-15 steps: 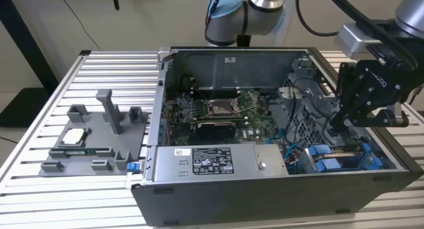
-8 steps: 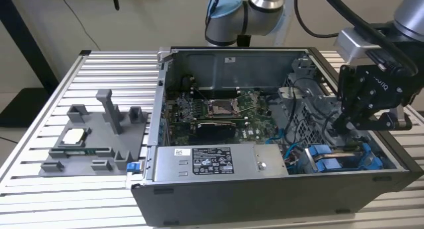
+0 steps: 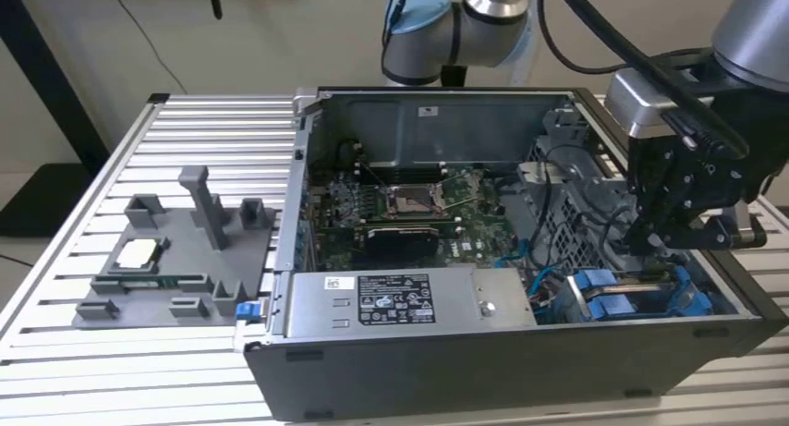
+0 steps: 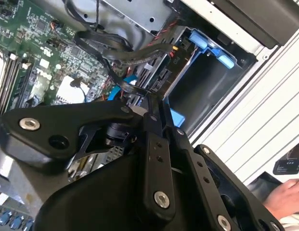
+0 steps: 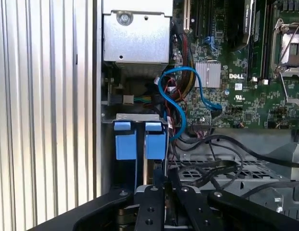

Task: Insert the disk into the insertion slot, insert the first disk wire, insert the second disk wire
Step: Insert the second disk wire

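1. The arm is reaching into the open computer case (image 3: pixel 518 352) on the slatted table (image 3: pixel 74 371), with the claw (image 3: pixel 672 237) hanging low at the drive end, on the exterior view's right.
2. The claw's fingers (image 4: pixel 156 144) are standing close together, narrow, right at a black cable (image 4: pixel 125 60) near the bay; whether they are actually pinching it, I cannot tell.
3. The disk (image 3: pixel 641 292) is sitting down in the slot (image 5: pixel 139 118), with its blue carrier tabs (image 5: pixel 125 142) showing side by side just beneath the claw in the first wrist view.
4. So the disk step looks done to me, and a wire step seems to be in hand.
5. Seating a wire calls for lining its plug squarely with the disk's socket and pushing straight, with the loose blue cable (image 5: pixel 175 103) and black leads crowding the spot.
6. A person's hand (image 4: pixel 284 195) is resting at the table edge, well apart from the case.
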`<state>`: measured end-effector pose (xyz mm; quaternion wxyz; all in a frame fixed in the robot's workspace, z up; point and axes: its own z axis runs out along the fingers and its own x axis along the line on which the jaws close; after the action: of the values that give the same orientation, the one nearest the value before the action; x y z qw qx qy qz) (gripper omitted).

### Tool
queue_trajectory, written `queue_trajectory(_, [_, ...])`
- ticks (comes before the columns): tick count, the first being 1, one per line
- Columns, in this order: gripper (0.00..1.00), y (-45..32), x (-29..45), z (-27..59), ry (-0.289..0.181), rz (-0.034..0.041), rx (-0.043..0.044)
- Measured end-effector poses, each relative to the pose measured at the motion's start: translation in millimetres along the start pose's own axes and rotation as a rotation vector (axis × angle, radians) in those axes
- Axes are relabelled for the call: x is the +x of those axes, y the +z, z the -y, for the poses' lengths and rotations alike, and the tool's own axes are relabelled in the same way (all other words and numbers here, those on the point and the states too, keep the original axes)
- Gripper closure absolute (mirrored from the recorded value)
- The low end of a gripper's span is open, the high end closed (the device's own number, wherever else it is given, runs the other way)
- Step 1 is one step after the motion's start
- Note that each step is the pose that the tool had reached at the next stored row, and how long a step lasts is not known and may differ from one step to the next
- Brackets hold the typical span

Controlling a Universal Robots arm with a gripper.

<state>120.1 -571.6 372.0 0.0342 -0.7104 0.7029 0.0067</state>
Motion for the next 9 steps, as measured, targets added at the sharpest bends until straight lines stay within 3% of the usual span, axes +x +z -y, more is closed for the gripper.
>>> queue_trajectory(2, [0.84,0.9,0.1,-1.1,-0.006,-0.0002,0.0119])
queue_trajectory(6, [0.84,1.0,0.0,-1.1,-0.008,-0.0005,0.0122])
queue_trajectory(9, [0.84,5.3,0.6,-1.3,-0.008,-0.0005,0.0128])
